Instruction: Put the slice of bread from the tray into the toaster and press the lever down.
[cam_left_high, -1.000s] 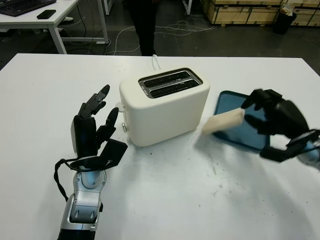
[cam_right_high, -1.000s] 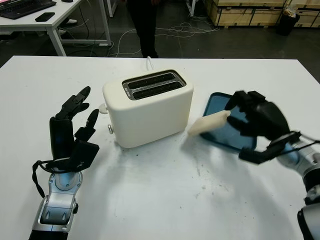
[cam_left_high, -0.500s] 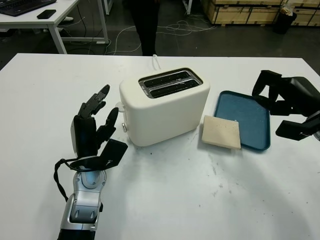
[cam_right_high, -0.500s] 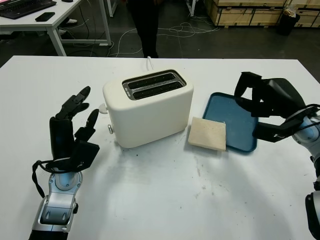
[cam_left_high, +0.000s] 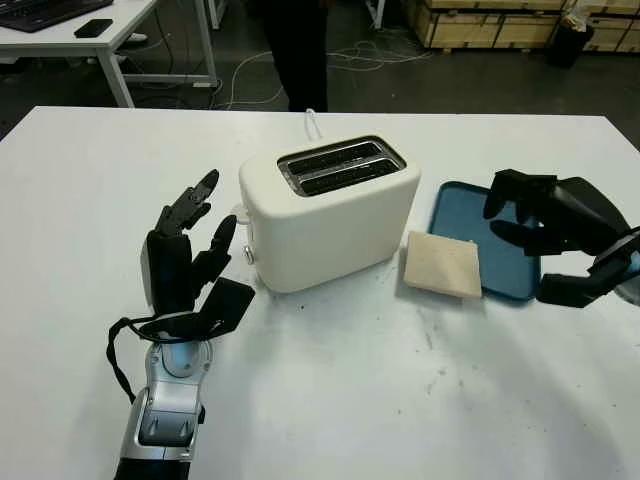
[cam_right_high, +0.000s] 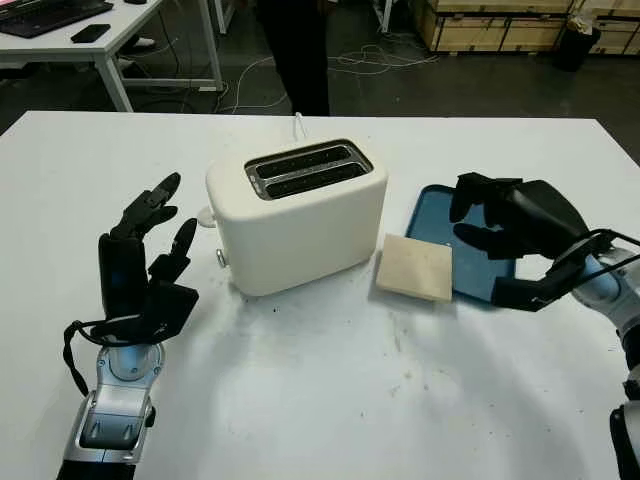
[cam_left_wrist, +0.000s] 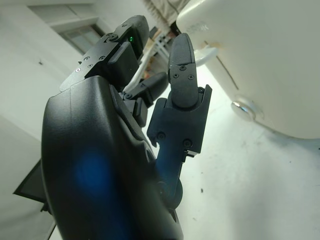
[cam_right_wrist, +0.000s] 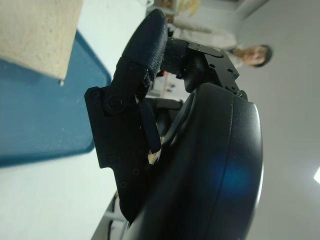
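Right hand (cam_right_high: 515, 225) hovers empty over tray (cam_right_high: 430, 215), beside bread (cam_right_high: 415, 267).

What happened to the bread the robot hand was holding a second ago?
The right hand let go of the slice of bread, which dropped and now lies half on the blue tray's left edge, half on the table. The hand pulled back, then returned over the tray, empty. The toaster and the raised left hand stayed put.

My right robot hand (cam_left_high: 545, 215) covers part of the tray (cam_left_high: 470, 205), and the toaster (cam_left_high: 330, 215) lever's visible on the left side.
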